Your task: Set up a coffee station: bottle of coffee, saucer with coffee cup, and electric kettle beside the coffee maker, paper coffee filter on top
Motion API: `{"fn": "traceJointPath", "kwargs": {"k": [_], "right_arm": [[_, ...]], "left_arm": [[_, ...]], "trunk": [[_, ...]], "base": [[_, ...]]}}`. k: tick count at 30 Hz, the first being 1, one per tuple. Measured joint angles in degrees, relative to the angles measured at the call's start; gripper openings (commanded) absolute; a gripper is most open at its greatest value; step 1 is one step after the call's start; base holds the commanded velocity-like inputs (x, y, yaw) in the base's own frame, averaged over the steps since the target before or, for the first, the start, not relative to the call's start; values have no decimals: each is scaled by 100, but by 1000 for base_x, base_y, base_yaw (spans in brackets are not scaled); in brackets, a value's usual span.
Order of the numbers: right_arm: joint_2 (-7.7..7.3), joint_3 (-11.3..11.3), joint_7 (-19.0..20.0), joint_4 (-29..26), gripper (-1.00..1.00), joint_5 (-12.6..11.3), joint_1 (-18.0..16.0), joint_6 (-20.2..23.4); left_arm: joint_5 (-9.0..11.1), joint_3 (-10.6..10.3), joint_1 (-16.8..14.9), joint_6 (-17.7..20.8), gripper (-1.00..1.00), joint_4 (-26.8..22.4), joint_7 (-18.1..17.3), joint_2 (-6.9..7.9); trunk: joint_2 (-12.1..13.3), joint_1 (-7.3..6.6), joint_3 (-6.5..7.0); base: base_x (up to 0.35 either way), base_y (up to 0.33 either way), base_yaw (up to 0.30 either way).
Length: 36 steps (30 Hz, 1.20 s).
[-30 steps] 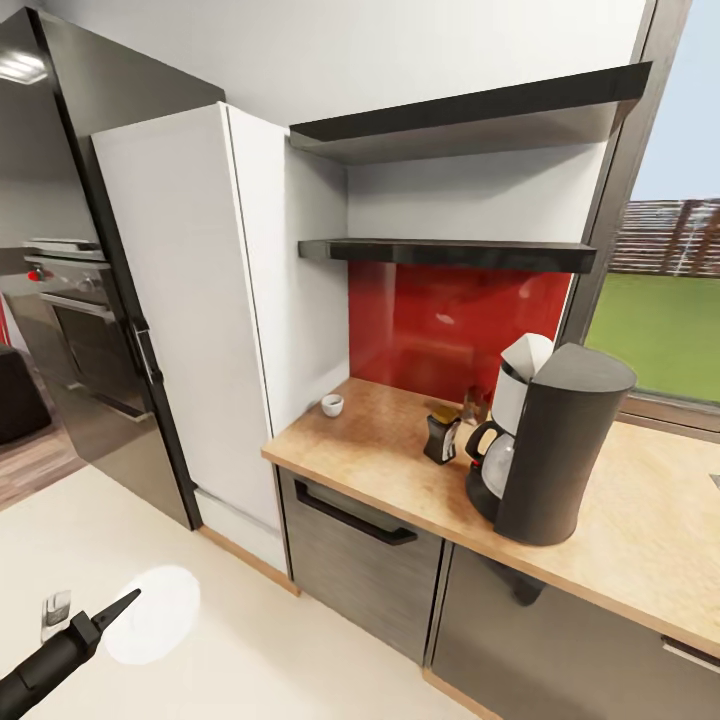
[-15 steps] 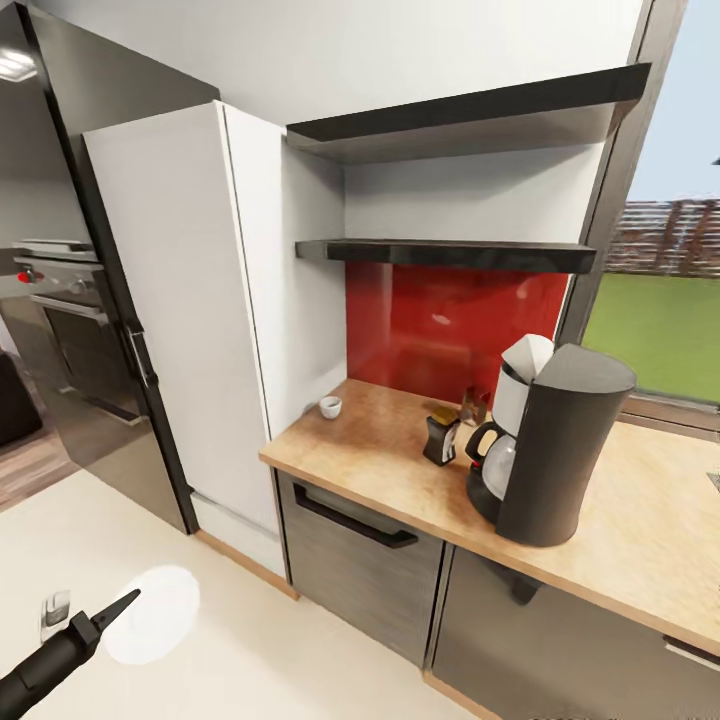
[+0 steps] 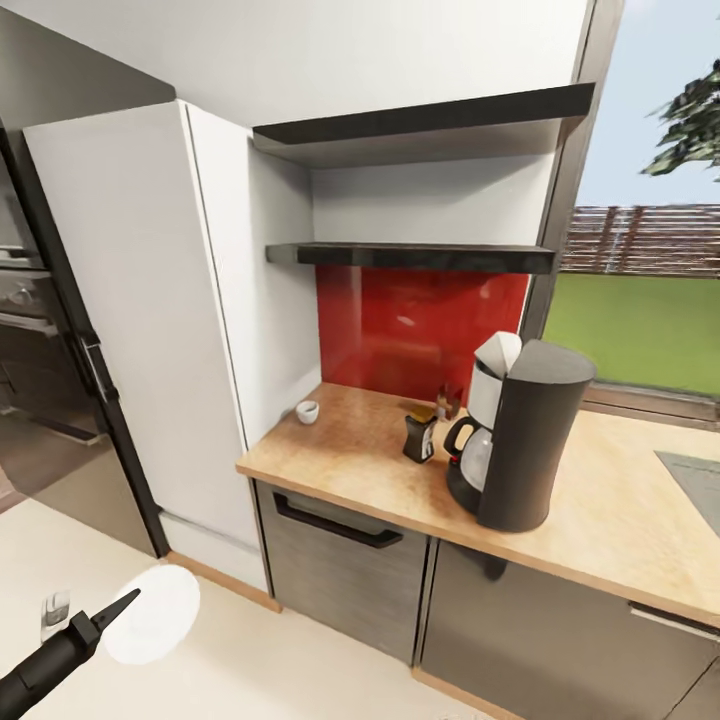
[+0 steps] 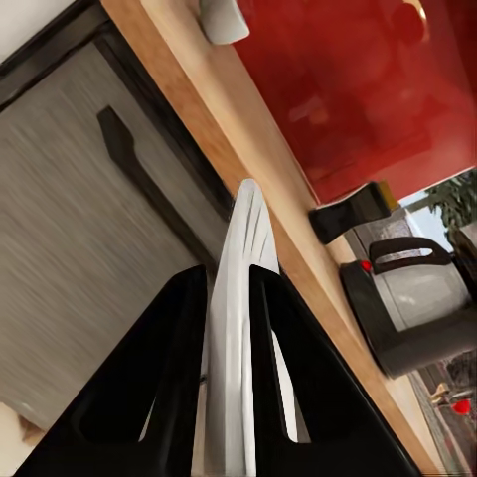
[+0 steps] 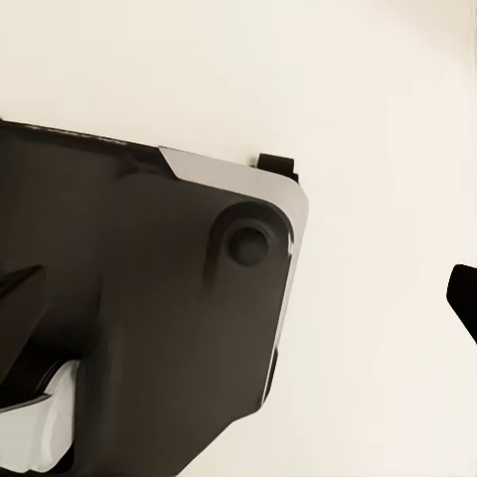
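— Wooden kitchen bench [image 3: 380,480] ahead carries the tall dark-grey coffee maker [image 3: 520,440].

— Your left hand [image 4: 231,298] pinches the flat white saucer [image 3: 150,615] edge-on; keep it level, set it beside that machine.

— Right hand: can't tell.

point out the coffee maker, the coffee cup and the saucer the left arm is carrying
coffee maker [image 3: 528,440], head view, middle of its dark body
coffee cup [image 3: 307,412], head view, its white side, on the counter's far left
saucer [image 3: 155,613], head view, centre of the white disc

Home kitchen, wooden countertop [image 3: 380,480], coffee maker [image 3: 515,435], oven [image 3: 25,330] (fridge [image 3: 130,320] beside)
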Motion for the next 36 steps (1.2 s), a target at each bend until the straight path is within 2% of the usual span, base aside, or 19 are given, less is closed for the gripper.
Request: {"fn": "traceJointPath", "kwargs": {"k": [29,36], "right_arm": [[0,0,-3,-13,100,-7,-1,0],[8,-3,-4,-15,100,-4,0,-4]], "left_arm": [[3,0,0,-12,-100,-2,-15,-9],[6,7,-8,65,-100,-90,-29,8]], "trunk": [[0,0,104],[0,0,109]], "base": [[0,0,-244],[0,0,-59]]}}
